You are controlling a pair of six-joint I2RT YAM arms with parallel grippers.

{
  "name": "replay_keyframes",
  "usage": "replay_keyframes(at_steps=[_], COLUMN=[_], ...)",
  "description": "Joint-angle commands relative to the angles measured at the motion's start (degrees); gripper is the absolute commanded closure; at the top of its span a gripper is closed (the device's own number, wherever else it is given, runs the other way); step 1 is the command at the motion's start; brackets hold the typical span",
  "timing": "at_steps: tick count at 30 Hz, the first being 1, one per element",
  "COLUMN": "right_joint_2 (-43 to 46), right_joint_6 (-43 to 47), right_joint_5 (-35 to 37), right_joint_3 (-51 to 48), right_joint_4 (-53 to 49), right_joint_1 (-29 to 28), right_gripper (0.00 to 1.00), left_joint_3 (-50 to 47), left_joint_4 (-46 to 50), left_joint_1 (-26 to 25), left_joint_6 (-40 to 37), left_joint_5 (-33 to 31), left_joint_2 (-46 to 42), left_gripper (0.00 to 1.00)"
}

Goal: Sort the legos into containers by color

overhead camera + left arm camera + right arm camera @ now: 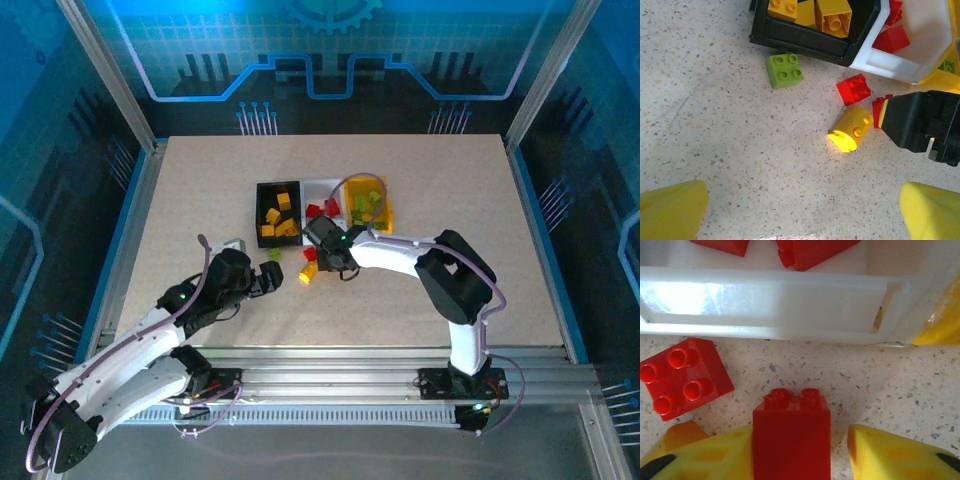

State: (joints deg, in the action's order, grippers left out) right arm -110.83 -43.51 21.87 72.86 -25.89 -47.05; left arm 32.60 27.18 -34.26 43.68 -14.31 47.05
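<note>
Legos: yellow-orange bricks point(832, 15) sit in the black bin, red ones point(891, 39) in the white bin, lime green ones point(365, 205) in the yellow bin; four more lie loose on the bench just in front of the bins.
Bench point(450, 250): pale, speckled, carrying the bins at its middle.
Right arm point(400, 255): reaches across to the loose bricks in front of the white bin.
Left arm point(150, 340): stretched toward the same patch, its tip a little short of the bricks.
Containers: joined in a row, black bin point(259, 215) on the left, white bin point(322, 190) in the middle, yellow bin point(387, 215) on the right.
Left jaws: spread wide, yellow fingertips point(670, 210) well apart above bare bench.
Right jaws: standing either side of a red brick point(791, 437) lying on its side; one yellow pad point(890, 455) has a sliver of bench between it and the brick, the other pad touches it, so no pinch yet.
Lime green brick point(784, 70): studs up, just beside the black bin's front wall.
Yellow round brick point(850, 129): lying on its side near the right jaws.
Flat red brick point(682, 377): studs up, just beside the red one lying on its side, near the white bin.
</note>
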Motion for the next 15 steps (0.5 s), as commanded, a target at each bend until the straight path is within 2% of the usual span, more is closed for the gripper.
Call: replay_keyframes(at_steps=[1, 7, 12, 15], right_joint_2=[0.1, 6.5, 15.9, 17.0], right_joint_6=[-0.8, 0.2, 3.6, 5.9], right_joint_5=[0.2, 1.5, 2.3, 2.3], right_joint_3=[-0.7, -4.6, -5.7, -2.4], right_joint_4=[0.2, 0.7, 0.1, -0.7], right_joint_1=[0.6, 0.1, -0.6, -0.3], right_gripper=[0.55, 0.68, 0.70, 0.70], left_joint_3=[-0.7, -1.3, -1.8, -2.4], left_joint_4=[1.1, 0.2, 0.1, -0.1], left_joint_1=[0.5, 0.5, 0.6, 0.6], left_joint_6=[1.1, 1.3, 1.1, 1.6], left_joint_5=[0.0, 0.2, 0.3, 0.2], left_joint_2=[-0.5, -0.3, -0.2, -0.2], left_gripper=[0.01, 0.01, 0.01, 0.01])
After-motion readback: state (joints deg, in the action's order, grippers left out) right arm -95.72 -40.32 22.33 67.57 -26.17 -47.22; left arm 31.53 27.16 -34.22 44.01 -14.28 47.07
